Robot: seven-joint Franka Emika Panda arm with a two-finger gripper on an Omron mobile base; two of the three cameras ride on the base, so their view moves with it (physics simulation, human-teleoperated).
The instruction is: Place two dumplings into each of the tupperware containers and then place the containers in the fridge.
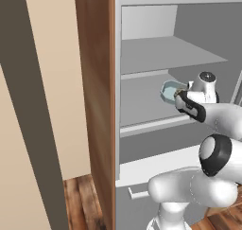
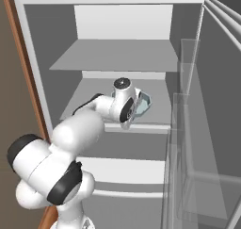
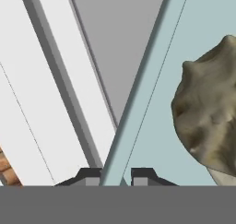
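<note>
The two-finger gripper (image 3: 115, 176) is pinched onto the thin rim of the small pale blue tupperware tub (image 3: 138, 98), one dark fingertip (image 3: 90, 176) on each side of the wall. A bumpy tan-brown dumpling (image 3: 209, 117) lies inside the tub, close to the camera. The white arm (image 2: 84, 124) reaches into the tall grey-white fridge (image 1: 142, 58), holding the tub over its middle flat grey shelf (image 1: 142, 101), beside the brown wood-panel side (image 1: 97, 106).

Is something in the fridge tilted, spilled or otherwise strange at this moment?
Nothing is spilled. The pale blue container looks tilted in the right base view, because the gripper is shut on its rim over the middle shelf. A dumpling sits inside it.
</note>
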